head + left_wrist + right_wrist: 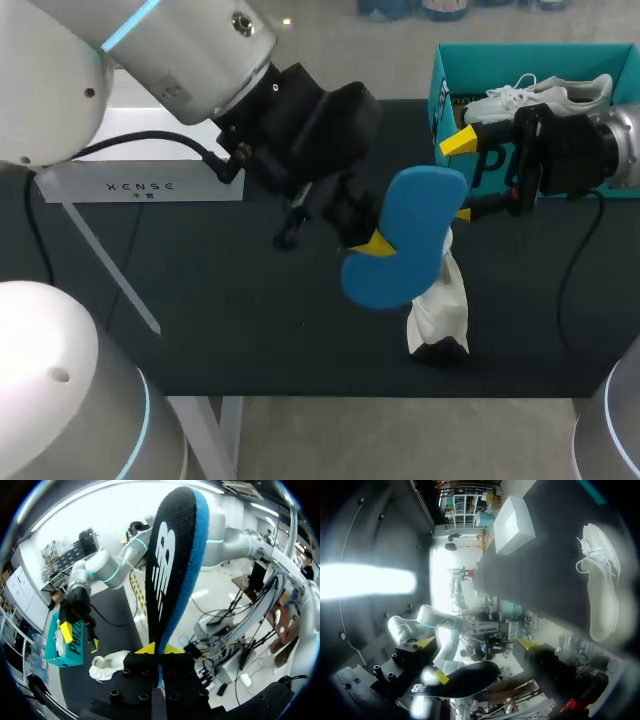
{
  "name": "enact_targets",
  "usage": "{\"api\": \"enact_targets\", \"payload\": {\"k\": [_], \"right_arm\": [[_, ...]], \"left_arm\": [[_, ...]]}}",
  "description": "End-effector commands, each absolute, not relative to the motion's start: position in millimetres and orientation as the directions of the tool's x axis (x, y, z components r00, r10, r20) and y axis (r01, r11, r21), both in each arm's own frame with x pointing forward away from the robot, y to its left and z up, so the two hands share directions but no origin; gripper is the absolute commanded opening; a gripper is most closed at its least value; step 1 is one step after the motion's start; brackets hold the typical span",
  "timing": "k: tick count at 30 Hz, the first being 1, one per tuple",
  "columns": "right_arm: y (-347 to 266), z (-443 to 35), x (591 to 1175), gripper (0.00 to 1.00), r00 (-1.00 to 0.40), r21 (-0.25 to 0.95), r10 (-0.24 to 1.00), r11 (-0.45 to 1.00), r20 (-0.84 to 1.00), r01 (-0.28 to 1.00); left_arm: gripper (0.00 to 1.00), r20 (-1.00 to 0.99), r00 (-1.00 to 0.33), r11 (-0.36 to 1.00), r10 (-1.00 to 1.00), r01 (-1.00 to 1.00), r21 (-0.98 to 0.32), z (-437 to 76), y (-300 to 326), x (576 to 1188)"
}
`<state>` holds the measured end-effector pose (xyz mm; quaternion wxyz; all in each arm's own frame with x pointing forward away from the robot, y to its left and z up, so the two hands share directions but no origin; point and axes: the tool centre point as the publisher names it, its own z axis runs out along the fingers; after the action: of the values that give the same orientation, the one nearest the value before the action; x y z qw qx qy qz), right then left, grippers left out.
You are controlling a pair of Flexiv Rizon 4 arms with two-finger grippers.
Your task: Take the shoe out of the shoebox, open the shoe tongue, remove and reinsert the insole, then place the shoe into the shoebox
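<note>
My left gripper [375, 243] is shut on the side edge of a blue-backed insole [405, 235], held up above the table; its black top side [170, 565] rises from between the yellow tips [160, 649]. Below the insole a white shoe [438, 312] [600, 590] lies on the dark table [220, 300], also seen beside the box [107, 665] and off to the side of my right gripper. My right gripper [460, 177] stands open and empty just right of the insole [465, 677], in front of the teal shoebox [440, 90]. A second white shoe [540, 95] rests in the box.
A long white box [140, 185] lies at the back left of the table, with a cable [150, 140] running to my left arm. The teal shoebox [65, 650] stands at the back right corner.
</note>
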<state>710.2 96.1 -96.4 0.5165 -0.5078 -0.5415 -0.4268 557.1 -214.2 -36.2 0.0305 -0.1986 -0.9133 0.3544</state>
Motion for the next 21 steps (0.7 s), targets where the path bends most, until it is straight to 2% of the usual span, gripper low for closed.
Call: {"api": "enact_targets", "payload": {"k": [1,10,21], "right_arm": [[97,-97,711,1.00,0.050,-0.063,0.109,0.120,0.993,0.991],[97,-97,711,1.00,0.050,-0.063,0.109,0.120,0.993,0.991],[97,-97,711,1.00,0.050,-0.063,0.109,0.120,0.993,0.991]], "left_arm": [[0.00,-0.116,-0.913,0.606,0.392,0.351,-0.714,-55,-205,560],[0.00,-0.090,-0.929,0.529,0.360,0.283,-0.800,-67,-200,577],[0.00,-0.090,-0.929,0.529,0.360,0.283,-0.800,-67,-200,577]]}}
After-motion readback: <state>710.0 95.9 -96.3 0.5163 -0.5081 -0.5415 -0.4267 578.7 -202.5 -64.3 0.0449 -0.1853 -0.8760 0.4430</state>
